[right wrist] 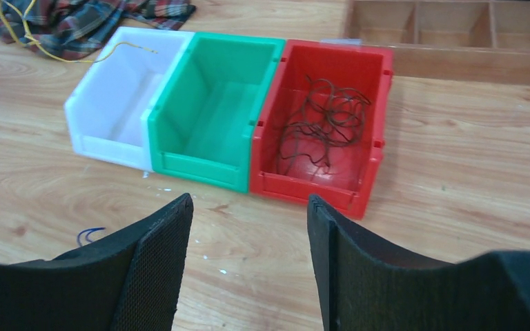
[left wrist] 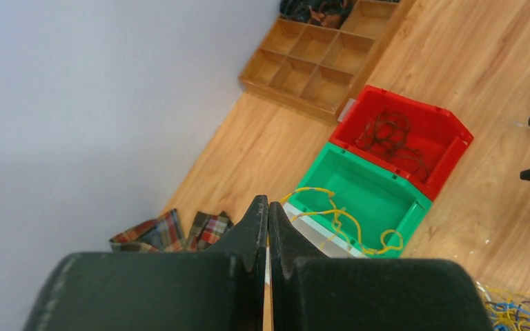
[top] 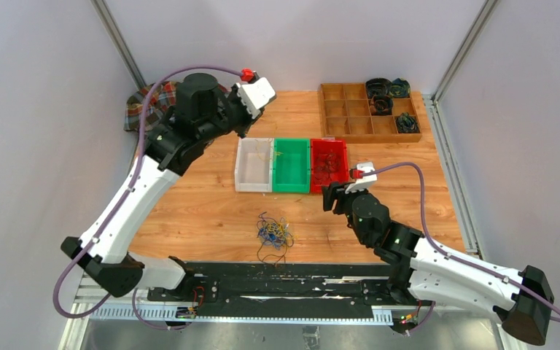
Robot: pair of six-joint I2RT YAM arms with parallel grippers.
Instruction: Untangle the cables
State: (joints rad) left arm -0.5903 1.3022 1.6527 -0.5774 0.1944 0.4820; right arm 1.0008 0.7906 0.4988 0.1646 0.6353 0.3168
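Observation:
A small tangle of blue, yellow and dark cables lies on the table in front of the bins; its edge shows in the left wrist view. My left gripper, raised over the back left of the bins, is shut on a yellow cable. That cable trails down across the white bin and the green bin. A dark cable lies in the red bin. My right gripper is open and empty, raised in front of the red bin.
A wooden compartment tray with dark coiled bundles stands at the back right. A plaid cloth lies at the back left by the wall. Grey walls close in both sides.

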